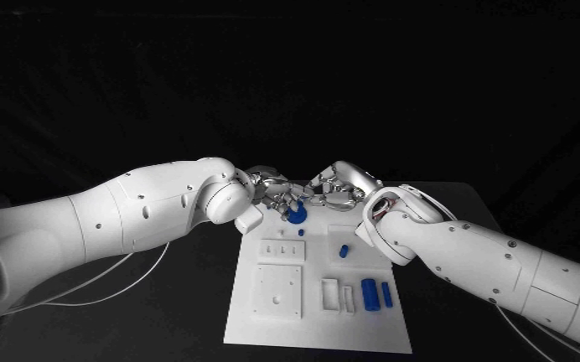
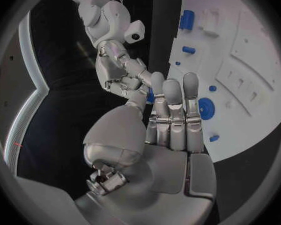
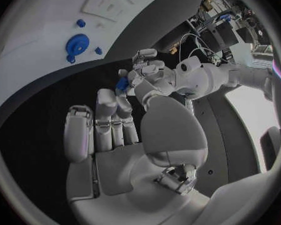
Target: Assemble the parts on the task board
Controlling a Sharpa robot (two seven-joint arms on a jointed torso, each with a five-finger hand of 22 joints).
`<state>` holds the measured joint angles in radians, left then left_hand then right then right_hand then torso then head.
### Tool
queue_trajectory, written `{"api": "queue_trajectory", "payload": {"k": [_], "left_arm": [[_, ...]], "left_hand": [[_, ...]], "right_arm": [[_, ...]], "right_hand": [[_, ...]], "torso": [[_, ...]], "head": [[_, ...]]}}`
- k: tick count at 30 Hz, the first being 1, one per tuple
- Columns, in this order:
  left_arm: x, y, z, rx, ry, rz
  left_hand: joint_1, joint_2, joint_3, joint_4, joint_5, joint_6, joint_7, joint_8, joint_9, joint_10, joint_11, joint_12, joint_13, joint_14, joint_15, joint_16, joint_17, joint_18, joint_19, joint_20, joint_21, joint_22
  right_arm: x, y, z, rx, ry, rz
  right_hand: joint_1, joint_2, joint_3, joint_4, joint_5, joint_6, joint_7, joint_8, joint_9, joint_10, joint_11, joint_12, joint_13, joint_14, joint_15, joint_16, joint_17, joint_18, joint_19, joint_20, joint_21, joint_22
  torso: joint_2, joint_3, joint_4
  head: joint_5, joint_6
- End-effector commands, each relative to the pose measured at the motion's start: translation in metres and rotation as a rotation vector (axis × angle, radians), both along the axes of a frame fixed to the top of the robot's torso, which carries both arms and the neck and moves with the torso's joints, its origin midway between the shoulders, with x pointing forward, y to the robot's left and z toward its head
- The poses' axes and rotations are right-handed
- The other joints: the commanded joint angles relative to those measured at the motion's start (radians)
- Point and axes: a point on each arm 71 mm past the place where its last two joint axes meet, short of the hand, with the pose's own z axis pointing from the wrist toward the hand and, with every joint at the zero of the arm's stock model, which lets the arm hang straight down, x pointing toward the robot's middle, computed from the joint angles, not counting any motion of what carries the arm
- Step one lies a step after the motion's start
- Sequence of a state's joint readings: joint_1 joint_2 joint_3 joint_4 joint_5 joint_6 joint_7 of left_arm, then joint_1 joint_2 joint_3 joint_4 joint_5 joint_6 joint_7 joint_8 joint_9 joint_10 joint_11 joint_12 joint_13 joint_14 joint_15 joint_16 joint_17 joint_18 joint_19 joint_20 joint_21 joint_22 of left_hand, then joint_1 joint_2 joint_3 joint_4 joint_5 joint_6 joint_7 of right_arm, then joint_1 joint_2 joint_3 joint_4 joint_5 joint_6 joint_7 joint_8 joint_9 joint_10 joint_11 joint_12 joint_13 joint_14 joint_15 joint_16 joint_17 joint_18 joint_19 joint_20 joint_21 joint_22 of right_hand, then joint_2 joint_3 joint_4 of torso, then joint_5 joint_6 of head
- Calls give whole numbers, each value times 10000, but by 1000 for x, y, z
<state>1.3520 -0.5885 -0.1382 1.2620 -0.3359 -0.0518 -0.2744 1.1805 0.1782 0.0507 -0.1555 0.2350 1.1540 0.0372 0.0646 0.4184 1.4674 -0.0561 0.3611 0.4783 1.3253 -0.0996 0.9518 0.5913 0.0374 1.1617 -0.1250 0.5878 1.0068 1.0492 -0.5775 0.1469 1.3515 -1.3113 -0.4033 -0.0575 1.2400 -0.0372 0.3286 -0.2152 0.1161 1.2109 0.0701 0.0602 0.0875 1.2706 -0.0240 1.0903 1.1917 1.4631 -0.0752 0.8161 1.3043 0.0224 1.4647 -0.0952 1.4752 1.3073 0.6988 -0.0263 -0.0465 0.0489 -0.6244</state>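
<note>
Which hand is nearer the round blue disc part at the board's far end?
Roughly equal: the left hand hovers beside the round blue disc part, and the right hand hovers on its other side.

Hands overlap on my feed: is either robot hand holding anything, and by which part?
The left robot hand pinches a small blue part in its fingertips; where on it cannot be told. The right robot hand holds that part too.

Task board (image 1: 317,312): white, matt, smooth, plastic-looking. Parts (image 1: 370,288): blue, smooth plastic look. Hands, L (image 2: 172,135) & R (image 3: 125,145): silver, satin metallic finish. Arm shells (image 1: 133,207): white, glossy, hard. Table (image 1: 194,312): black, matt.
</note>
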Motion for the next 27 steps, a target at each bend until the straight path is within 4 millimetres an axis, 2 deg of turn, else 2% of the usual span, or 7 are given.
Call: {"api": "queue_trajectory", "payload": {"k": [1, 7, 9, 15, 18, 23, 27], "left_arm": [[0, -2, 2, -79, -142, -153], [0, -1, 2, -84, -158, -144], [0, -1, 2, -110, -161, -144], [0, 0, 2, -188, -159, -151], [0, 0, 2, -208, -140, -178], [0, 2, 1, -209, -114, -156], [1, 4, -1, -189, -91, -89]], "left_hand": [[150, 25, 75, -114, -18, 461, -414, 14, 5012, 379, -53, -40, -25, -4, -71, -57, 2, -201, 86, -13, -88, 32], [190, 6, 66, -89, -42, 416, -398, 7, 4902, 376, -54, -78, -50, -1, -62, -93, -16, -196, 118, -5, -187, 114], [157, -24, 21, -16, -127, 309, -378, -10, 4671, 346, -41, -121, -66, -30, -43, -119, -27, -196, 113, 9, -239, 143], [-332, -543, -739, 814, -1260, 434, -357, 18, 3613, 336, -31, -205, -70, -51, -11, -198, -84, -204, 127, 45, -407, 168], [-593, -853, -1096, 1219, -1409, 528, -341, 46, 3366, 331, -2, -223, -56, -56, 0, -217, -99, -209, 150, 55, -486, 186], [-812, -1060, -1168, 1412, -1188, 551, -364, 132, 3754, 308, -17, -170, 46, -78, -10, -151, -53, -225, 187, 47, -595, 305], [-1033, -1098, -1136, 1400, -908, 448, -413, 259, 4878, 251, -35, -93, 204, -162, -14, -17, 35, -241, 196, 42, -742, 543]], "right_arm": [[-2, 2, 1, 106, -157, 163], [-2, 1, 0, 138, -176, 124], [-1, 1, 0, 111, -165, 113], [-1, 1, -2, 28, -135, 95], [-1, 0, -2, 10, -137, 88], [-1, 0, -3, -6, -134, 100], [-2, 0, -3, -8, -135, 114]], "right_hand": [[5, 228, 90, -20, -81, 270, -178, 38, 797, 36, -61, 50, 33, 20, -90, -20, 20, -26, 878, -97, 71, 2329], [-24, 323, 125, -70, -110, 291, -202, 38, 1127, 97, -78, 44, 106, 33, -105, -50, 29, -34, 881, -115, 88, 2334], [-33, 336, 131, -90, -111, 294, -205, 41, 1214, 114, -83, 43, 133, 41, -106, -45, 38, -36, 883, -117, 95, 2336], [-38, 333, 127, -94, -103, 296, -206, 39, 1229, 116, -84, 39, 135, 40, -107, -48, 38, -36, 882, -118, 93, 2335], [-22, 343, 134, -124, -51, 301, -199, 38, 1271, 135, -88, 44, 156, 47, -111, -44, 44, -37, 883, -121, 97, 2337], [-23, 341, 136, -136, -32, 301, -197, 39, 1281, 136, -86, 41, 159, 45, -109, -55, 41, -38, 884, -121, 102, 2338], [-40, 353, 146, -160, -18, 291, -193, 37, 1304, 140, -84, 29, 164, 44, -108, -75, 35, -35, 882, -119, 91, 2335]], "torso": [[7, 6, 1], [1, -4, -4], [0, -7, 0], [1, -5, 10], [3, -7, 9], [5, -8, 2], [5, -1, -4]], "head": [[2, -18], [0, -24], [-3, -37], [-10, -50], [-13, -58], [-9, -67], [10, -81]]}}
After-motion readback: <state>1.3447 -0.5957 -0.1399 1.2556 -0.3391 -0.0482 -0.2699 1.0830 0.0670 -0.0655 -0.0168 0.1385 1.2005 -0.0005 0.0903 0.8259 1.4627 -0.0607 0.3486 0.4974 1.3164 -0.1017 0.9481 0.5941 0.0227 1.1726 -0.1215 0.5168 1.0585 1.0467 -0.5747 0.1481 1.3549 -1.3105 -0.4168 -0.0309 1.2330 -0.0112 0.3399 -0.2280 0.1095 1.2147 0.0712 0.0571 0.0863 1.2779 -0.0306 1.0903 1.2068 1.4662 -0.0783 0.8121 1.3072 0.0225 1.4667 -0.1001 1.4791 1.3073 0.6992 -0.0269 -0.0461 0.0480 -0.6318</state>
